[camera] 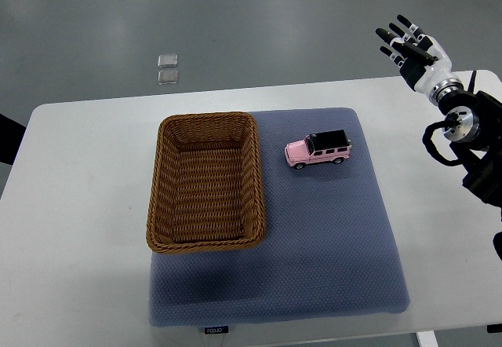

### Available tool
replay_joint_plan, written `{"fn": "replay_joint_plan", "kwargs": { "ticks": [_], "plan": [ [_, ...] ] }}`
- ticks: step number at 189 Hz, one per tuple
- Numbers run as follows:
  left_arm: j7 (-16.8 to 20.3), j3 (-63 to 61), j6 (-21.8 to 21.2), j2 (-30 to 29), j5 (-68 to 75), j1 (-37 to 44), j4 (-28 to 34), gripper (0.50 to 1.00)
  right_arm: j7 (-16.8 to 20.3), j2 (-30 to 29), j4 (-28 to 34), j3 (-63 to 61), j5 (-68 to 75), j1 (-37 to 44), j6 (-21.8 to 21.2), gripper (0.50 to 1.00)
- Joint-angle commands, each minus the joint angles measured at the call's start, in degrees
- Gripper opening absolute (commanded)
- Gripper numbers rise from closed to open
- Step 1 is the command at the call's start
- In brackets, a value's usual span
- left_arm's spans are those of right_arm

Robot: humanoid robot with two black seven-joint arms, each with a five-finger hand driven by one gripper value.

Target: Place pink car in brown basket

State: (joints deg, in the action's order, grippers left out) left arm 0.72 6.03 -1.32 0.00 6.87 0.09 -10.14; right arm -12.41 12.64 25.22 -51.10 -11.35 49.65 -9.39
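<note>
Top view: right hand (413,52) fingers (390,34) spread, holding nothing. Car (318,150) sits well left and below them, basket (205,182) beyond. Approach from above; grip the car's sides.

The right arm (471,151) runs off the right edge, and the mat's label (214,330) is unreadably small.
</note>
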Motion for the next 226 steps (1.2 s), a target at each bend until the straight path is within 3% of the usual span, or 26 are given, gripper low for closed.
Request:
{"fn": "replay_joint_plan", "kwargs": {
  "ticks": [1,67,87,106,121,197,226],
  "plan": [
    [0.0,0.0,0.0,0.0,0.0,0.0,-0.1,1.0,-0.1,-0.2,0.0,-0.1,0.0,0.0,0.4,0.909],
    [0.0,0.0,0.0,0.0,0.0,0.0,-0.1,1.0,0.0,0.5,1.8,0.5,0.0,0.5,1.0,0.909],
    [0.1,0.0,0.0,0.0,0.0,0.0,-0.1,1.0,0.2,1.2,4.9,1.4,-0.5,0.6,3.5,0.909],
    [0.0,0.0,0.0,0.0,0.0,0.0,-0.1,1.0,0.7,5.3,8.4,2.7,-1.3,1.1,7.3,0.909],
    [0.0,0.0,0.0,0.0,0.0,0.0,-0.1,1.0,0.8,9.9,10.6,8.5,-4.6,3.9,9.0,0.909],
    [0.0,0.0,0.0,0.0,0.0,0.0,-0.1,1.0,1.1,22.2,24.0,40.4,-23.0,20.2,7.5,0.907],
    [0.0,0.0,0.0,0.0,0.0,0.0,-0.1,1.0,6.9,22.7,29.4,51.4,-30.6,27.5,3.0,0.907]
  ]
}}
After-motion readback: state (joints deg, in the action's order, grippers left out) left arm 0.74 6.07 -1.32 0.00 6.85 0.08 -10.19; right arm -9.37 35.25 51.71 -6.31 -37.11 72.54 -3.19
